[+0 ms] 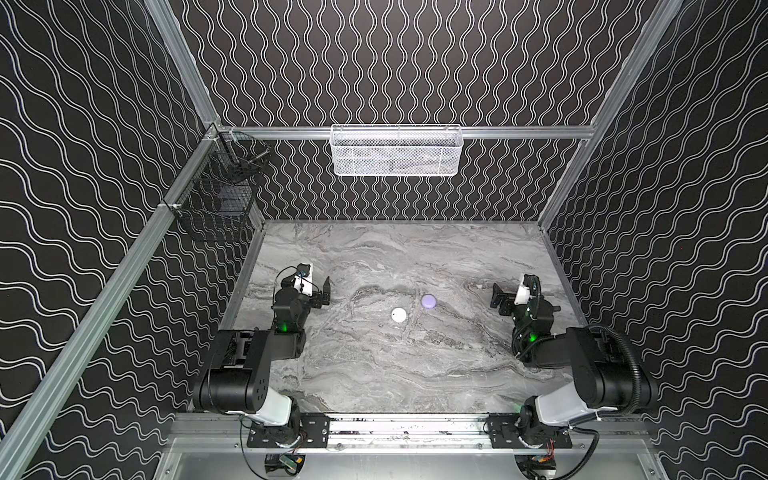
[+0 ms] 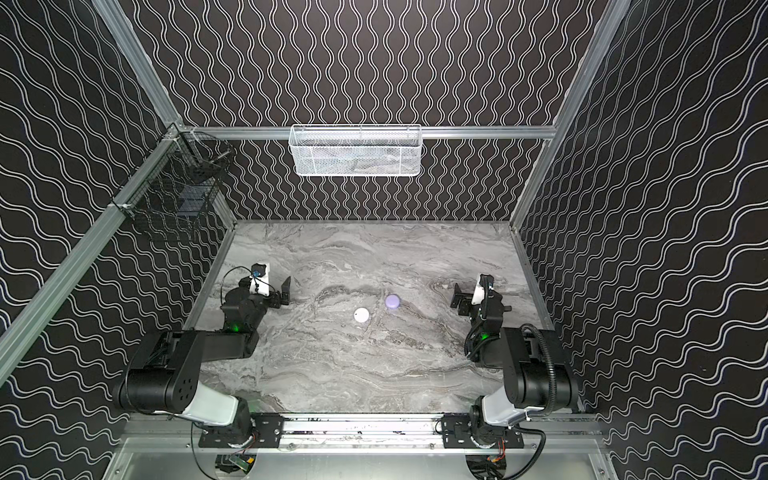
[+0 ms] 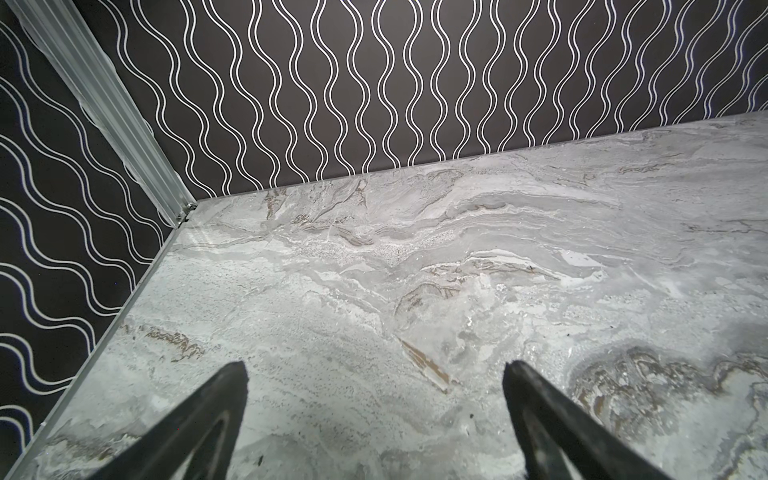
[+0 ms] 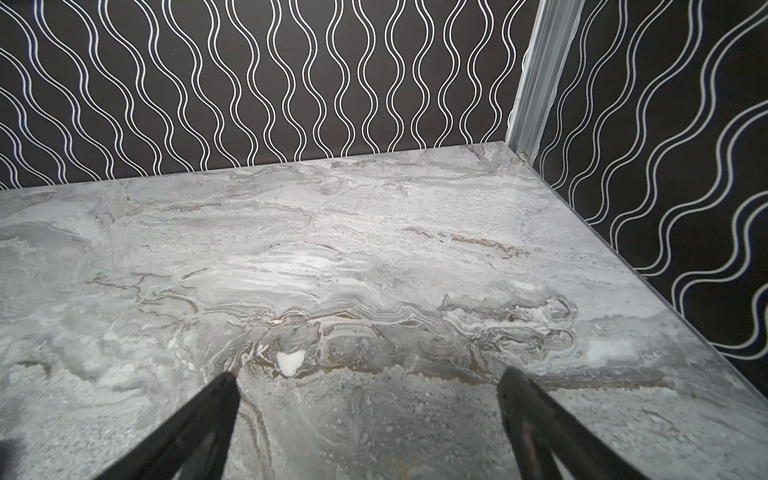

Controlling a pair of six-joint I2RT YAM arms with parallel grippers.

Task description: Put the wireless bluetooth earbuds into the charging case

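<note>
Two round charging cases lie near the middle of the marble table (image 1: 374, 374) in both top views: a white case (image 1: 399, 314) (image 2: 362, 315) and, just behind and to its right, a lilac case (image 1: 428, 301) (image 2: 392, 301). Both look like closed discs. The wireless bluetooth earbuds are out of view. My left gripper (image 1: 319, 289) (image 3: 374, 368) hovers open over bare marble, well left of the cases. My right gripper (image 1: 500, 296) (image 4: 368, 376) is open as well, far to their right, with nothing between its fingers.
A white mesh basket (image 1: 397, 151) hangs on the back rail above the table. A black wire basket (image 1: 216, 203) hangs on the left rail. Patterned walls close in the table on three sides; both arm bases stand at the front edge.
</note>
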